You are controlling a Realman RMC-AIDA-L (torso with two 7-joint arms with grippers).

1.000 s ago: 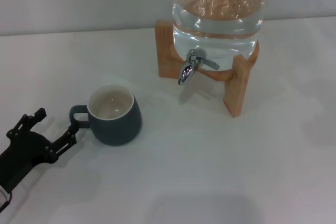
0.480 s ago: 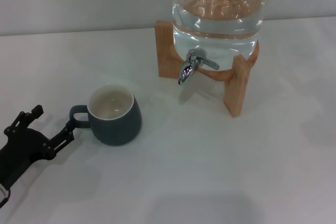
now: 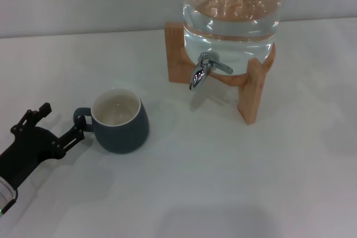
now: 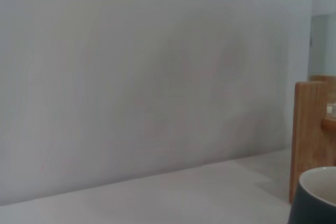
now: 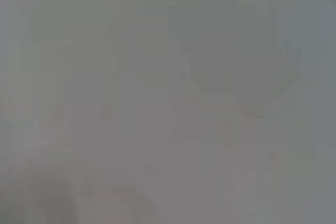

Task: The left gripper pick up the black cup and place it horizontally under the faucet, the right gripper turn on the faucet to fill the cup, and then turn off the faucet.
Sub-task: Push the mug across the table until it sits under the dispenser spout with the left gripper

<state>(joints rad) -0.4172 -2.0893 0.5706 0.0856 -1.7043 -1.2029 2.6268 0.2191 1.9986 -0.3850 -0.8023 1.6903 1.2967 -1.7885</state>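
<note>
Our left gripper (image 3: 60,123) sits lower left, claw spread wide, one finger at the black cup (image 3: 119,121) handle — we risk nudging the cup aside, mid-left, far from the faucet (image 3: 202,71).

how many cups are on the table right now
1: the black cup stands upright on the table, nearer the robot than the faucet and to its left, by the left gripper.

The black cup (image 3: 119,122) stands upright on my desk (image 3: 223,182) at centre-left of the frame, cream inside, handle pointing left. The chrome faucet (image 3: 203,69) juts from the jar, upper centre.
</note>
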